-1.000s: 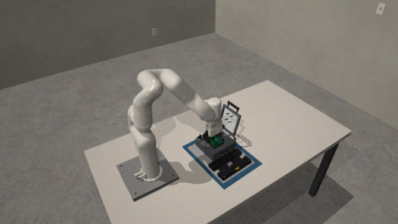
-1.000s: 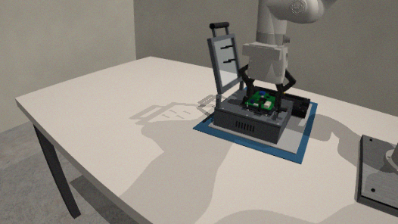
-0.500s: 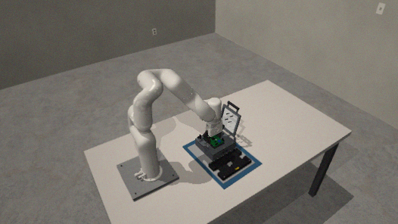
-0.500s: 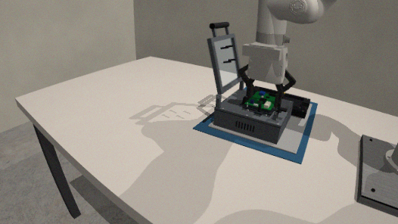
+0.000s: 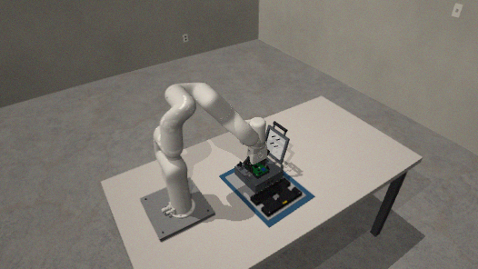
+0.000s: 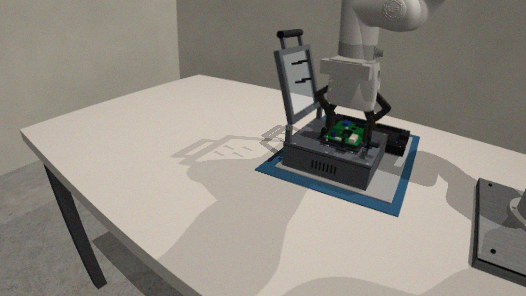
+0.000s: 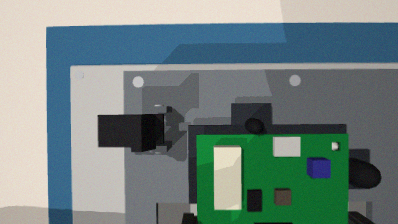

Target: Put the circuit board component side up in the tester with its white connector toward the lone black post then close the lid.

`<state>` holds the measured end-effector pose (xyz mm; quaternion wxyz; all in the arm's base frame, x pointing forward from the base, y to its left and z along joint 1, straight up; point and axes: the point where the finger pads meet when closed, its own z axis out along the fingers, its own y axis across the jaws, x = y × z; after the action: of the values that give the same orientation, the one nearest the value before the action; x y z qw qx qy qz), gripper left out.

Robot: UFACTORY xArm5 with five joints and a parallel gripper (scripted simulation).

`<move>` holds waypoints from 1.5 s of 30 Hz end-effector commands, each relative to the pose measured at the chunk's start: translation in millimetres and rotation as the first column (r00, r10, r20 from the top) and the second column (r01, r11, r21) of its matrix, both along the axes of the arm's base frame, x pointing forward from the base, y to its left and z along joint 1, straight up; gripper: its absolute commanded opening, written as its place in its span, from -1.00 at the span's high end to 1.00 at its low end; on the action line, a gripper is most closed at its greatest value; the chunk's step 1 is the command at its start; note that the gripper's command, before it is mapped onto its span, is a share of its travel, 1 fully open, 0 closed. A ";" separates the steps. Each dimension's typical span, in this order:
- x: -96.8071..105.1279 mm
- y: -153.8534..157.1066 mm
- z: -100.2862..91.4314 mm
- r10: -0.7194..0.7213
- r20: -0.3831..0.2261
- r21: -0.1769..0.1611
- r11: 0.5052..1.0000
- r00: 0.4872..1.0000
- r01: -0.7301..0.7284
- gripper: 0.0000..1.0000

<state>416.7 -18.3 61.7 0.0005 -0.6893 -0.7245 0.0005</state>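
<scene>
Nearing placement, the gripper (image 5: 255,165) (image 6: 348,136) (image 7: 272,220) stood wide, its fingers apparently closed on the circuit board (image 5: 261,169) (image 6: 345,134) (image 7: 295,172) at the tester (image 5: 257,184) (image 6: 300,158) (image 7: 155,185), connector (image 6: 354,139) (image 7: 227,177) postward. Pin seating could not be judged; release, lid (image 5: 286,147) (image 6: 285,87) closure and withdrawal remained.
</scene>
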 end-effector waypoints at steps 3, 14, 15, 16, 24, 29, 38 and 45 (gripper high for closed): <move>1.8 0.0 0.1 0.000 0.005 0.000 1.000 1.000 0.000 -0.58; 1.8 0.0 -1.7 0.000 0.005 0.000 1.000 1.000 0.000 -0.58; 1.8 0.0 -1.8 0.000 0.005 0.000 1.000 1.000 0.000 -0.58; 1.8 0.0 -1.9 0.000 0.005 0.000 1.000 1.000 0.000 -0.58; 1.8 0.0 -1.9 0.000 0.005 0.000 1.000 1.000 0.000 -1.00; 1.8 0.0 -1.9 0.000 0.005 0.000 1.000 1.000 0.000 -1.00; 1.8 0.0 -1.9 0.000 0.005 0.000 1.000 1.000 0.000 -1.00; 1.8 0.0 -1.9 0.000 0.005 0.000 1.000 1.000 0.000 -1.00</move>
<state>417.2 -18.3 58.6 -0.0001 -0.6893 -0.7245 0.0000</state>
